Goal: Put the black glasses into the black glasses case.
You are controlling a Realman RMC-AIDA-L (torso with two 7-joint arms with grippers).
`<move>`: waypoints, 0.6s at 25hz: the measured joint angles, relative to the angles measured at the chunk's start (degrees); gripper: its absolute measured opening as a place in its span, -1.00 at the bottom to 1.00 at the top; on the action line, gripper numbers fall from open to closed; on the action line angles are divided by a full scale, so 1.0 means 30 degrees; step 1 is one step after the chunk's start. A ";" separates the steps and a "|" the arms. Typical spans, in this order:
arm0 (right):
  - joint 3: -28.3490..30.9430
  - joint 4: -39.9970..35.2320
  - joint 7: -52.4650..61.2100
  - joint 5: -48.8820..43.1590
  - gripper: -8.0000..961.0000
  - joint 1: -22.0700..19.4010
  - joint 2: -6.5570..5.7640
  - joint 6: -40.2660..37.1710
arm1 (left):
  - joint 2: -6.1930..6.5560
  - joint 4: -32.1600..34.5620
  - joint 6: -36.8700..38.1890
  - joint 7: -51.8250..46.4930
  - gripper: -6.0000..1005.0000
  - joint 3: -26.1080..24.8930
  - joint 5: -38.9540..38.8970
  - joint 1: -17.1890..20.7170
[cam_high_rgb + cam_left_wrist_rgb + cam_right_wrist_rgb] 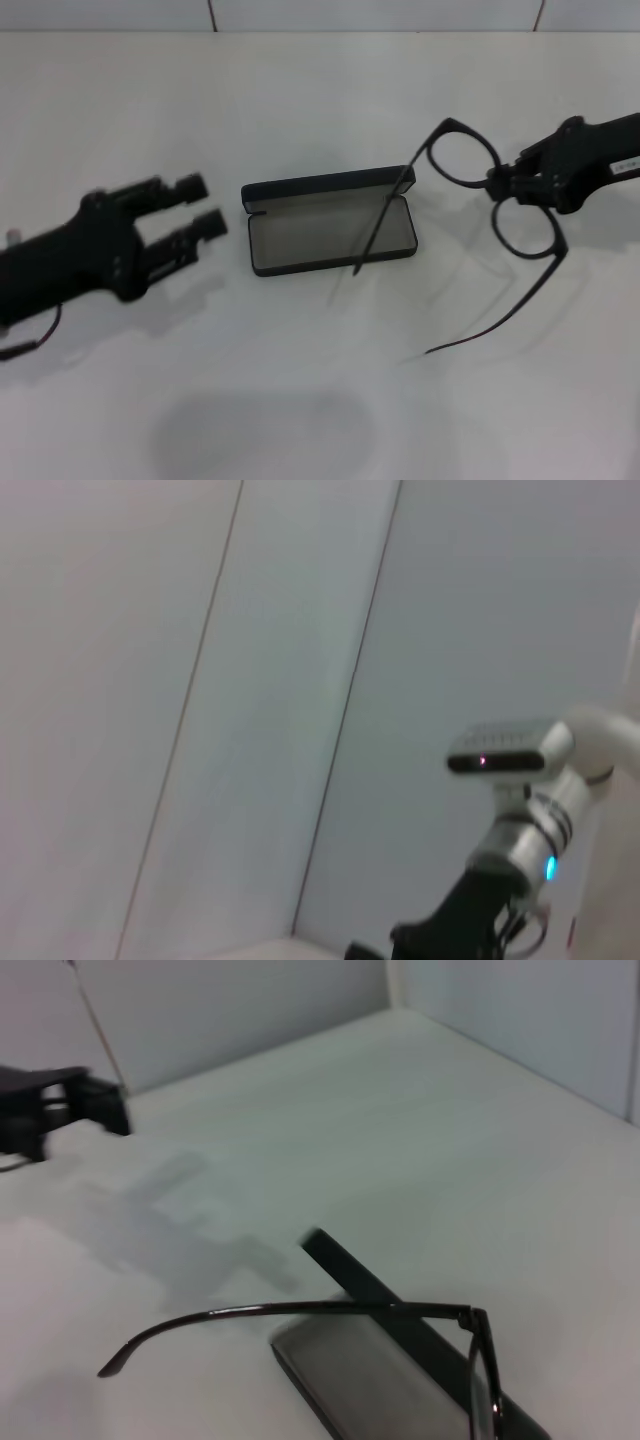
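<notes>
The black glasses [446, 125] hang in the air to the right of the black glasses case [330, 228], pinched at the bridge by my right gripper [503, 186], which is shut on them. One temple arm slants down over the open case; the other trails toward the table's front. The case lies open on the white table with its grey lining up and its lid raised at the back. My left gripper [207, 207] hovers open just left of the case. The right wrist view shows a temple arm of the glasses [300, 1309] above the case [365, 1370].
The white tabletop [320, 400] spreads around the case, with a tiled wall along its far edge. The left gripper [60, 1110] shows far off in the right wrist view. The left wrist view shows only wall panels and a silver robot part [520, 810].
</notes>
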 joint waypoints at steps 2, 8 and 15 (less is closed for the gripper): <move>-0.0009 0.0456 -0.0783 0.0841 -0.81 -0.0126 0.0014 0.0089 | 0.0218 -0.0751 0.0072 -0.0199 0.08 0.0002 -0.0135 -0.0932; -0.0011 0.1633 -0.3566 0.3286 -0.81 -0.0479 -0.0023 0.0063 | 0.0615 -0.1338 0.0562 -0.0496 -0.22 0.1761 0.0443 -0.3191; -0.0053 0.3081 -0.5760 0.4013 -0.81 -0.0541 0.0036 -0.0099 | 0.0330 -0.1537 0.0860 -0.0137 -0.48 0.2534 0.0439 -0.4666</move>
